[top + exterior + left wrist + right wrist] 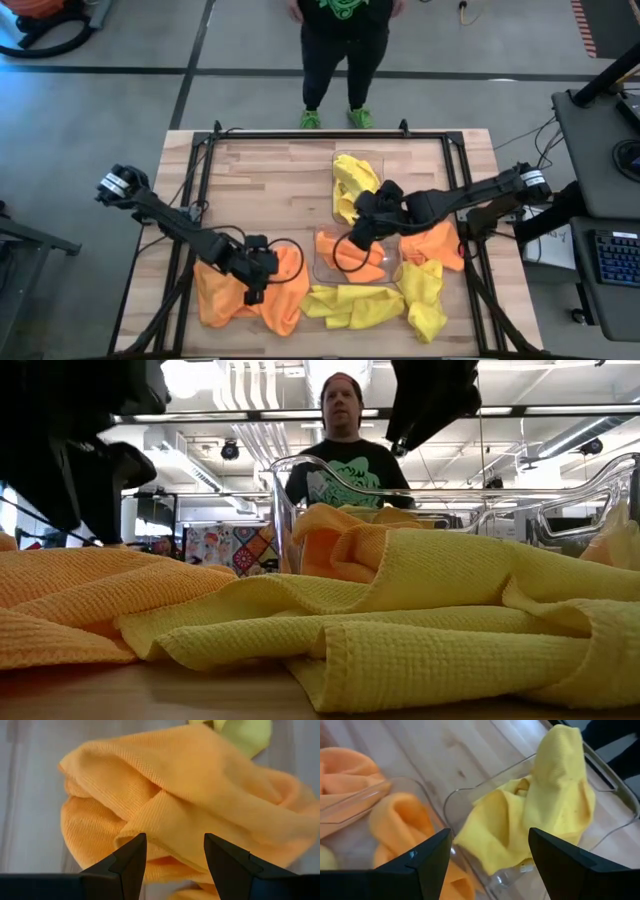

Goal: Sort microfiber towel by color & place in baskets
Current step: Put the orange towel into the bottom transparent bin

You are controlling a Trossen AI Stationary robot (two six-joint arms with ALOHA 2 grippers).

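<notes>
While both grippers hold nothing, left gripper (172, 852) fingers spread over crumpled orange towel pile (240, 290) at near-left table (270, 175) edge. Right gripper (490, 847) fingers apart above baskets: yellow towel (535, 815) in far basket (340, 160), orange towel (400, 822) in near basket (325, 272). Loose yellow towels (380, 300) along near edge.

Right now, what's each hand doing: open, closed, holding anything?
Left hand: open, empty, over an orange towel.
Right hand: open, empty, above the basket with a yellow towel.
</notes>
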